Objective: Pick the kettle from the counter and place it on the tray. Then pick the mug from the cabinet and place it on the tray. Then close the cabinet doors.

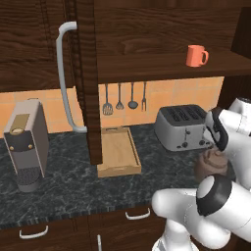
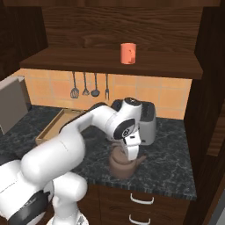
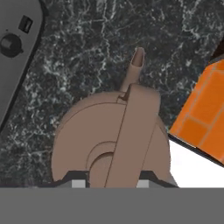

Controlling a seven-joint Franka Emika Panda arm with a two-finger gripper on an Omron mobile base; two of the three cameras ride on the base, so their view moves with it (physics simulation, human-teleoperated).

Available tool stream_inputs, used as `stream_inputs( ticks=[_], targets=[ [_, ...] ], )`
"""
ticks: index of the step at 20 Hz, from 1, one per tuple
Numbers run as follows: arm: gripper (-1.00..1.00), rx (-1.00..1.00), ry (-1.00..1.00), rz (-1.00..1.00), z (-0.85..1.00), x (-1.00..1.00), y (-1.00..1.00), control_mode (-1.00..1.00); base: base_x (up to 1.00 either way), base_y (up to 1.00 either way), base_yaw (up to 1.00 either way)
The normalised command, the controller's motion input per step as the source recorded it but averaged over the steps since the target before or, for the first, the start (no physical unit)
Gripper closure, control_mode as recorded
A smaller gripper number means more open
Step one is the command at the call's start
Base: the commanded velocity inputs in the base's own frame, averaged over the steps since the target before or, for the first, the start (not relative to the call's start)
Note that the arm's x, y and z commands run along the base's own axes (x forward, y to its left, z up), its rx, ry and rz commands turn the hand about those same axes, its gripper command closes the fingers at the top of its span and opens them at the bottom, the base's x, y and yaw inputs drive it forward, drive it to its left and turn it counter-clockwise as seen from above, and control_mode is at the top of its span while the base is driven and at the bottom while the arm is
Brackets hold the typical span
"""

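Observation:
The squat brown kettle (image 1: 212, 165) (image 2: 124, 166) stands on the dark marbled counter (image 1: 63, 191) in front of the toaster. My gripper (image 3: 110, 184) (image 2: 132, 154) reaches down from above, and its fingertips (image 3: 142, 183) sit close on either side of the arched handle, not yet shut on it. In the hand view the kettle (image 3: 78, 135) lies right below, spout pointing away. The tan wooden tray (image 1: 119, 170) (image 2: 47, 131) lies to the left, bare. On the shelf of the open cabinet (image 1: 162, 66) stands the orange-red mug (image 1: 196, 56) (image 2: 128, 53). One cabinet door (image 1: 89, 83) stands open, edge-on, above the tray's left side.
A silver toaster (image 1: 180, 126) (image 2: 148, 124) stands just behind the kettle. A grey coffee machine (image 1: 25, 142) sits at the far left. Utensils (image 1: 119, 98) hang on the orange tiled wall. A dark wooden side panel (image 2: 208, 110) closes the counter on the right.

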Motion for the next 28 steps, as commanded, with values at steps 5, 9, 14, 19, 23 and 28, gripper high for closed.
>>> stream_inputs(
  ticks=[5,9,14,19,23,28],
  targets=[
    [1.00,0.00,-0.16,-0.08,0.38,-0.54,0.52,-1.00,0.00,0.00,0.00],
    [1.00,0.00,-0.10,-0.05,0.44,-0.14,0.90,-1.00,0.00,0.00,0.00],
    [1.00,-0.01,-0.05,-0.02,0.33,0.00,0.99,-1.00,0.00,0.00,0.00],
    [1.00,-0.02,-0.10,-0.02,0.35,0.14,1.00,-1.00,0.00,0.00,0.00],
    [1.00,-0.01,-0.08,-0.05,0.37,0.36,0.91,-1.00,0.00,0.00,0.00],
    [1.00,0.00,0.00,-0.06,0.28,0.55,0.67,-1.00,0.00,0.00,0.00]
  ],
)
